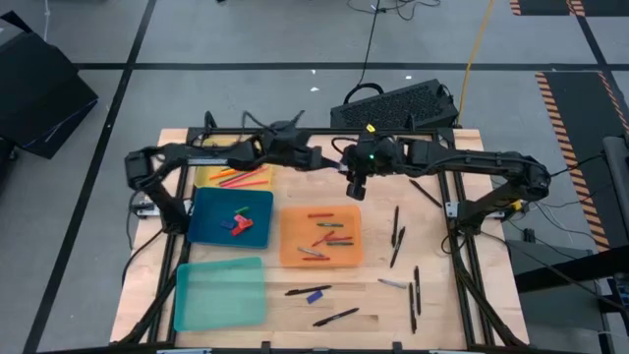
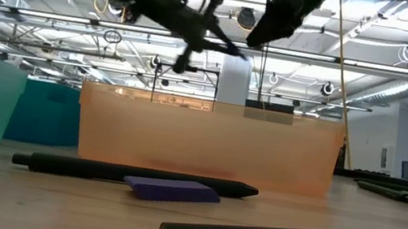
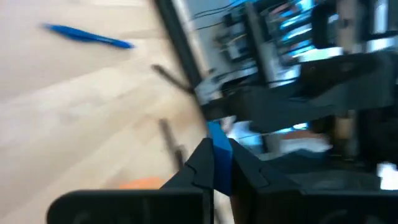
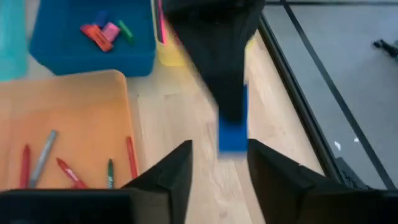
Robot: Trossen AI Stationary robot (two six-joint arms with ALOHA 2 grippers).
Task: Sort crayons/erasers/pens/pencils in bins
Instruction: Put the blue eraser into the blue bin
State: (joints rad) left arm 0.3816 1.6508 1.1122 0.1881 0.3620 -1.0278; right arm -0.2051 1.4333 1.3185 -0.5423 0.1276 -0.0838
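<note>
A blue eraser (image 4: 233, 127) is clamped in the left gripper (image 3: 214, 165), held in the air above bare table just beyond the orange bin (image 1: 320, 237). The right gripper (image 4: 217, 165) hovers beside it, fingers spread, empty. Pens (image 1: 395, 228) lie scattered on the table.

high: straight down, whole worktop (image 1: 432, 295) | low: worktop level, close in front of orange bin (image 2: 207, 144) | wrists: close, oblique | shared: orange bin
</note>
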